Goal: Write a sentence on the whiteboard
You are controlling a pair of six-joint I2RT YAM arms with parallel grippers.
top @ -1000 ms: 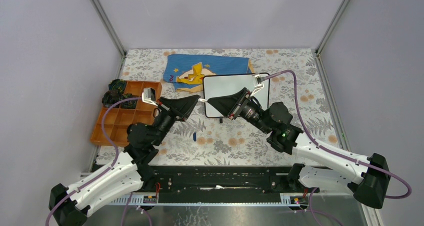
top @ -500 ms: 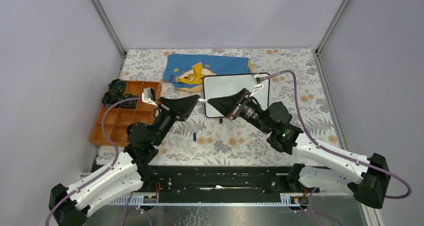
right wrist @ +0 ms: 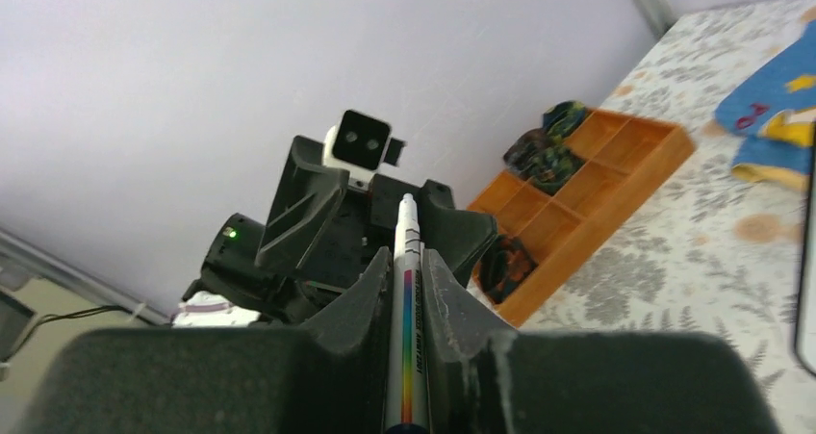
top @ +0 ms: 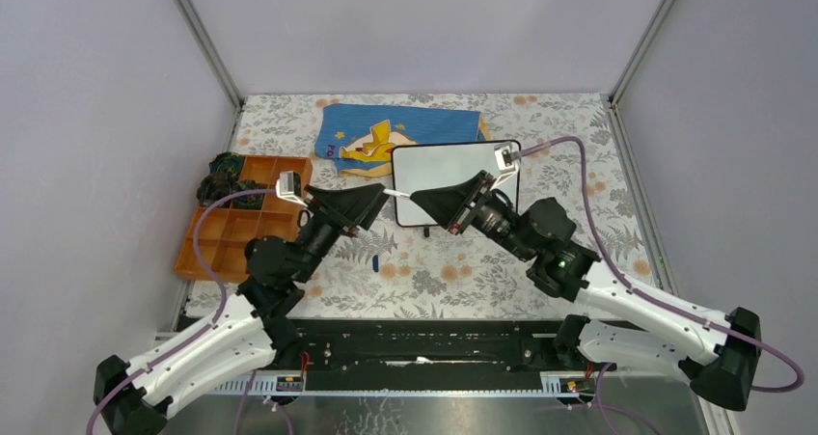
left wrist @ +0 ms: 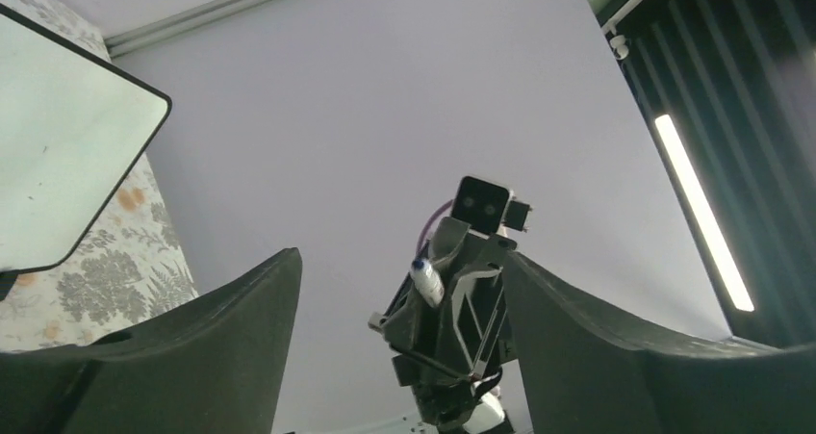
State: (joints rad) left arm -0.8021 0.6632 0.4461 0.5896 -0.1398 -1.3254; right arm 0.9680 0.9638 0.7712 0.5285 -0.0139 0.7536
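We held the marker (right wrist: 405, 357) clamped lengthwise in the right gripper (right wrist: 405, 266), jaws tight on its barrel, so that one end stuck out ahead of the fingers, ready to serve as the writing end. The left gripper (top: 379, 202) faced it nose to nose above the surface (top: 463, 271), jaws spread wide and holding nothing. We judged that this pairing served to steady or uncap the marker, since a small blue piece (top: 374, 261), likely the cap, lay on the surface just below the two grippers. The whiteboard (top: 453, 170) lay flat just beyond the right gripper, partly over the blue cloth (top: 415, 126), close enough that the marker needed only a short swing to reach it. Its white face looked blank; we saw no sentence on it, so the writing itself was not yet begun. The orange tray (top: 236, 228) sat well apart on the left.
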